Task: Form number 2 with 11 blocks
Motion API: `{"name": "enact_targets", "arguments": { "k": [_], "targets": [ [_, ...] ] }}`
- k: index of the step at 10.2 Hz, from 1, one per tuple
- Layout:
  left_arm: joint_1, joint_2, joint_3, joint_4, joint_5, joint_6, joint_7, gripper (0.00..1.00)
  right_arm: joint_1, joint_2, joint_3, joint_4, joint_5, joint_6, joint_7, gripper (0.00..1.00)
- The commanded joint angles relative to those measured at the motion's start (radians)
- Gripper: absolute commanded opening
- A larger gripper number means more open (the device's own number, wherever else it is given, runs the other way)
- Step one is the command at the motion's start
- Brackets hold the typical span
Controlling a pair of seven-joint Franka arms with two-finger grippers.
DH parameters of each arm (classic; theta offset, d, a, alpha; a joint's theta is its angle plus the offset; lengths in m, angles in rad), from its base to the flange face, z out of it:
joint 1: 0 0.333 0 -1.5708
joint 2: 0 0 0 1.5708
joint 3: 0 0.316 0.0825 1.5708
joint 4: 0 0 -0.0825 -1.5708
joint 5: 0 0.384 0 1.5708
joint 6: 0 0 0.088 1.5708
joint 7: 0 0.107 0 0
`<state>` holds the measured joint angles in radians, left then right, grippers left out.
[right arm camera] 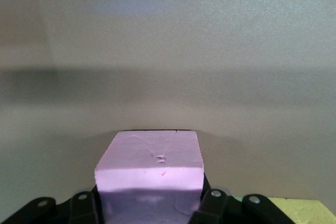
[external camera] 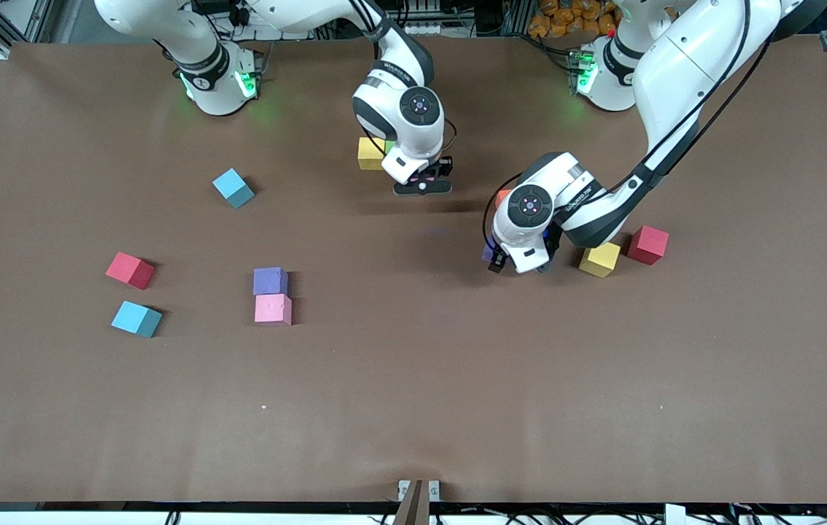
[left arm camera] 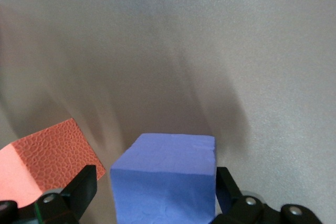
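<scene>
My right gripper (external camera: 423,182) is shut on a pink block (right arm camera: 152,161) and holds it just over the table's middle, next to a yellow block (external camera: 370,153) with a green one (external camera: 389,146) beside it. My left gripper (external camera: 499,260) is low at a purple block (left arm camera: 168,171). Its fingers (left arm camera: 79,187) stand open on either side of the block, with a gap on one side. An orange block (left arm camera: 47,156) lies close by, partly hidden under the left arm in the front view (external camera: 502,195). A purple block (external camera: 270,281) and a pink block (external camera: 273,309) sit touching, one nearer the front camera.
Loose blocks lie toward the right arm's end: a cyan one (external camera: 233,187), a red one (external camera: 130,270) and another cyan one (external camera: 136,319). A yellow block (external camera: 599,259) and a red block (external camera: 648,244) sit beside the left arm's wrist.
</scene>
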<state>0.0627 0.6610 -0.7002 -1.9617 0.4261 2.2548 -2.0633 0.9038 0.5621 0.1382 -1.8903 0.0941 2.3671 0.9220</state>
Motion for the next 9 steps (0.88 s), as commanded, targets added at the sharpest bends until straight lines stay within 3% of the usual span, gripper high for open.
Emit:
{"name": "enact_targets", "arguments": {
  "k": [1, 2, 3, 6, 9],
  "targets": [
    [0.006, 0.002, -0.004, -0.005, 0.028, 0.012, -0.017, 0.66, 0.018, -0.008, -0.011, -0.007, 0.004, -0.009, 0.014, 0.46],
    [0.008, 0.002, -0.004, 0.0, 0.028, 0.012, -0.015, 0.4, 0.018, -0.007, -0.012, -0.007, 0.004, -0.006, 0.015, 0.46],
    [0.012, -0.003, -0.004, 0.003, 0.028, 0.011, -0.014, 0.27, 0.018, -0.005, -0.012, -0.006, 0.003, -0.006, 0.014, 0.49],
    [0.038, -0.04, -0.004, 0.013, 0.029, 0.009, 0.047, 0.27, 0.018, -0.005, -0.011, -0.006, 0.003, -0.006, 0.015, 0.76],
    [0.031, -0.046, -0.007, 0.052, 0.029, 0.009, 0.191, 0.28, 0.018, -0.004, -0.011, -0.004, 0.004, -0.005, 0.015, 0.86]
  ]
}}
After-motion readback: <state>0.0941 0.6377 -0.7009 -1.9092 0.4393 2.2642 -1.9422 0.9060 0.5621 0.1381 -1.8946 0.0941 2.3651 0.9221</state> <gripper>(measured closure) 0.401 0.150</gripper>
